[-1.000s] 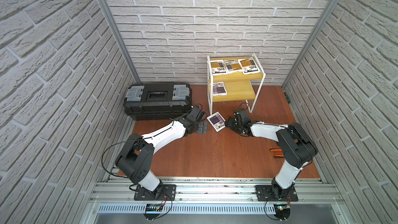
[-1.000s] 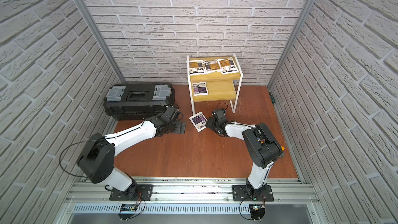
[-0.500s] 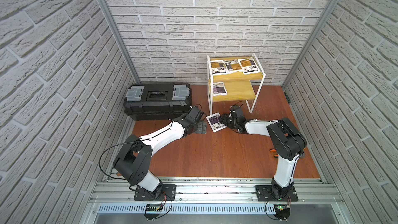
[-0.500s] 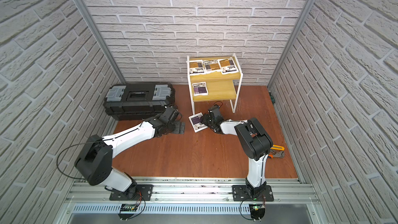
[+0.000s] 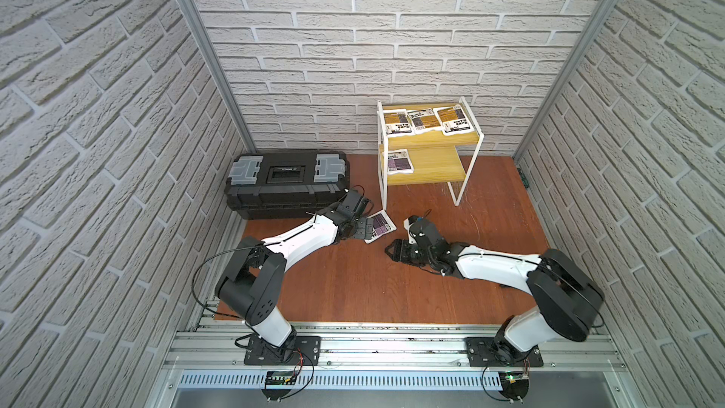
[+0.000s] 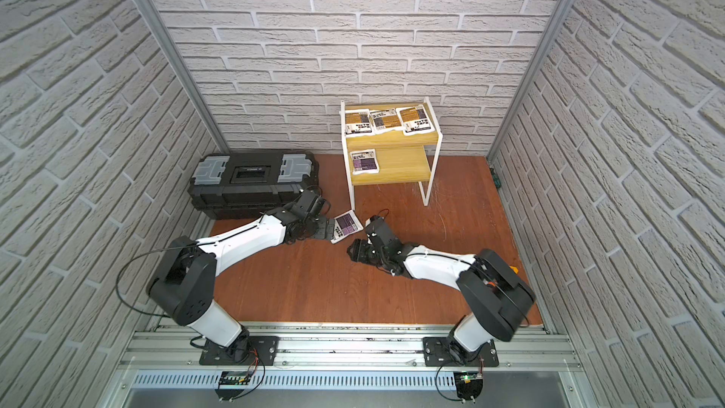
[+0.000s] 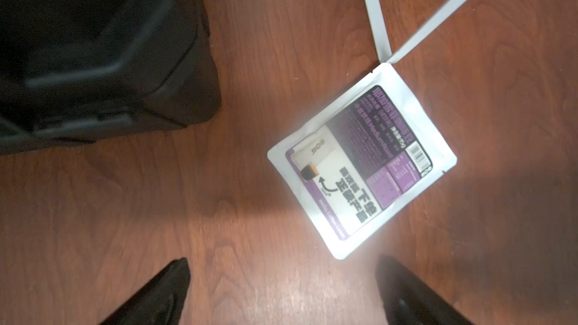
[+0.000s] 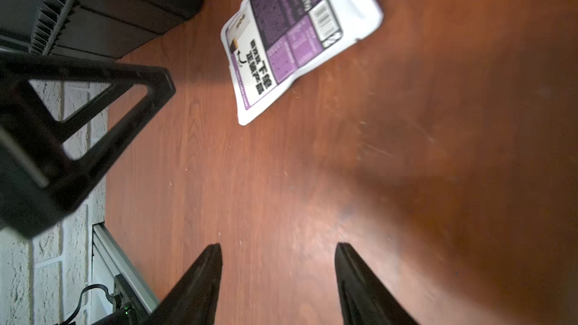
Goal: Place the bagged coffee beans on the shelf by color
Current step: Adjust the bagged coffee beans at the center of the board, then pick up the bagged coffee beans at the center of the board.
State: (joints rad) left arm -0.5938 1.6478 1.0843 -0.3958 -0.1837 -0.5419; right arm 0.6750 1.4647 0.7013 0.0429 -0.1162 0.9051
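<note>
Step in hand, as a judgement: pick up the last loose purple bag (image 5: 379,225) and put it on the shelf (image 5: 435,170). Three orange bags (image 5: 425,121) lie on the top tier. A second purple bag (image 5: 398,161) lies at the left of the lower tier, so the free spot to its right is the target.

The loose bag lies flat on the counter (image 5: 353,288), label up, just near the shelf's near-left leg. In the left wrist view its far corner sits at the foot of that leg. The toolbox (image 5: 286,182) stands close on the left.

The left pincer (image 5: 363,228) is low at the bag's left edge with its fingers apart and nothing in them. The bag's nearest corner (image 7: 341,254) lies just ahead of the finger gap; contact cannot be told. The right pincer (image 5: 390,250) is also spread and empty, on the near-right side, apart from the bag (image 8: 300,42).

To do it well:
- The bag is thin and flat, so it likely slides when pushed.
- The left pincer should take an edge or corner, one finger over and one under, then close firmly.
- The right pincer could block the right side or stay clear.
- Lift before moving far, so the corner does not catch the leg.
- Set it flat beside the other purple one.
</note>
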